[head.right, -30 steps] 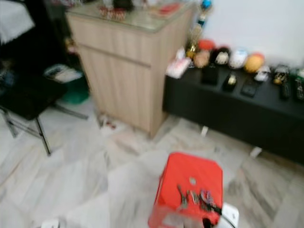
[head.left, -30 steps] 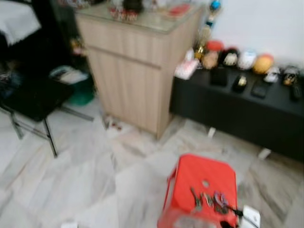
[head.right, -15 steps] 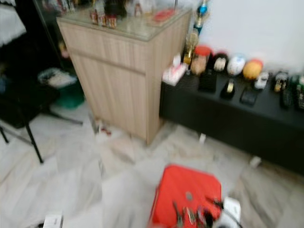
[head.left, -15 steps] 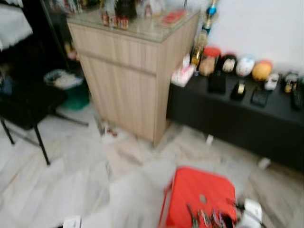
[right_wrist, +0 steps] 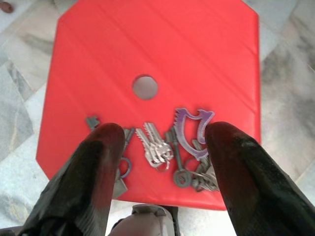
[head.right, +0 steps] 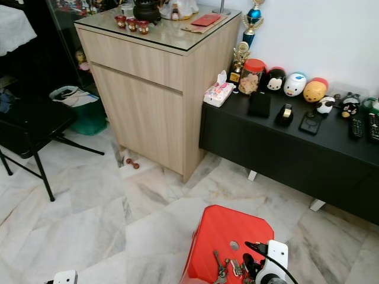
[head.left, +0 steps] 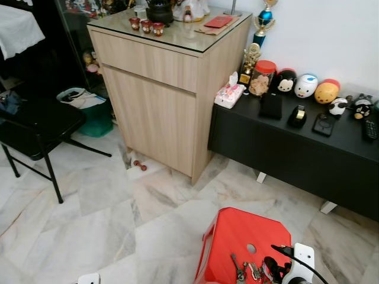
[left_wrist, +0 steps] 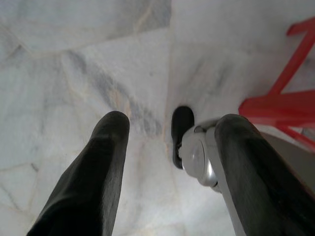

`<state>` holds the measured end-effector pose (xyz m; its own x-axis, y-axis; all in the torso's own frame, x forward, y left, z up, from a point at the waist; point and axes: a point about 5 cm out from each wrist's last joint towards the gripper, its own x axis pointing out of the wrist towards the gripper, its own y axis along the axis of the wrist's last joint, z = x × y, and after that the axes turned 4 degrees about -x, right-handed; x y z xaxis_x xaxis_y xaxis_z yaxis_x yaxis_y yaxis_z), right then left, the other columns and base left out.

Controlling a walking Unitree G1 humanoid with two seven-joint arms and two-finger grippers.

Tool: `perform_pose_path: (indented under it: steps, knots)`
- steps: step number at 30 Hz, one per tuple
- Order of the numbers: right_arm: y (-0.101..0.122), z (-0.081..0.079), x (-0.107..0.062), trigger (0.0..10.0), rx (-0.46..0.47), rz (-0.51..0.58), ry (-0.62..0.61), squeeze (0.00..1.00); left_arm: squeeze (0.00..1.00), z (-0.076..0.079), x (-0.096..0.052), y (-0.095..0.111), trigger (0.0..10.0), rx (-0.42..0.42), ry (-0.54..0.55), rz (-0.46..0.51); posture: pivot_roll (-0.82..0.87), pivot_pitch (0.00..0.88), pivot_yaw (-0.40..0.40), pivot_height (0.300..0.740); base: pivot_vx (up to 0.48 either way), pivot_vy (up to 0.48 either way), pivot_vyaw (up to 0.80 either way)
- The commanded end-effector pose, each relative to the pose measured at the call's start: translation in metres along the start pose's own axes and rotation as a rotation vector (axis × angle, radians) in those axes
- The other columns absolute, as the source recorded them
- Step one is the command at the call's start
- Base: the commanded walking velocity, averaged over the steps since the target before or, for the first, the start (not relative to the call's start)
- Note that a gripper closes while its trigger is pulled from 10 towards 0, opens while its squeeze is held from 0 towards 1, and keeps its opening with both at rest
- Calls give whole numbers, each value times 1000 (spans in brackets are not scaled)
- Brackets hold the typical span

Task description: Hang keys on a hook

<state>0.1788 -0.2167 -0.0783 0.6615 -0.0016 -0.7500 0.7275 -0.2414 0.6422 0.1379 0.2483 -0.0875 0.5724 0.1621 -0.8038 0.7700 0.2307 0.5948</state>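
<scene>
Room, left eye view: pale marble floor (head.left: 89,219), white wall behind; a tall wooden cabinet (head.left: 166,89) with a glass top stands beside a low black bench (head.left: 296,142) lined with round character figurines, a cookie jar and a tissue pack.
Left side of room: a black folding chair (head.left: 35,127) sits in front of a green bin (head.left: 95,115).
Stool: a red plastic stool (head.left: 243,236) with a round hole in its seat stands on the floor at the robot's feet, towards its right.
Keys, head view: several bunches of keys (head.left: 251,271) lie on the near edge of the stool seat.
Right arm, right eye view: a white wrist housing with a black cable (head.right: 269,260) hangs just over the stool's near right corner.
Left wrist view: left gripper (left_wrist: 170,172) points down at bare marble with its two black fingers spread apart and nothing between them; a red stool leg (left_wrist: 285,93) shows at one side.
Right wrist view: right gripper (right_wrist: 160,172) hovers above the stool seat, fingers wide apart and empty.
Keys, right wrist view: silver bunches and a purple shield-shaped fob (right_wrist: 192,130) lie flat between the hole and the seat's near edge, framed by the two fingertips.
</scene>
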Motion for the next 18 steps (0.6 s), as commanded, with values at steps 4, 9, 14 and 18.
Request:
perform_pose_path:
  steps: [4, 9, 14, 18]
  knots:
    - [0, -4, 0, 10000, -14, 32, 15, 0, 0, 0, 1, 8, 10000, -16, -2, 52, -27, 56, -48, 740, 0, 0, 0]
    - [-2, -3, -1, 10000, -30, 26, -5, 0, 0, -1, 0, 7, 10000, -14, -3, 53, -29, 59, -46, 740, 0, 0, 0]
    - [0, -1, -1, 10000, -37, 45, -30, 0, 0, -2, 0, 8, 10000, -14, -1, 69, -40, 66, -44, 740, 0, 0, 0]
    - [3, 1, -1, 10000, -40, 64, -41, 0, 0, -2, 1, 26, 10000, -5, 4, 177, -39, 68, -43, 720, 0, 0, 0]
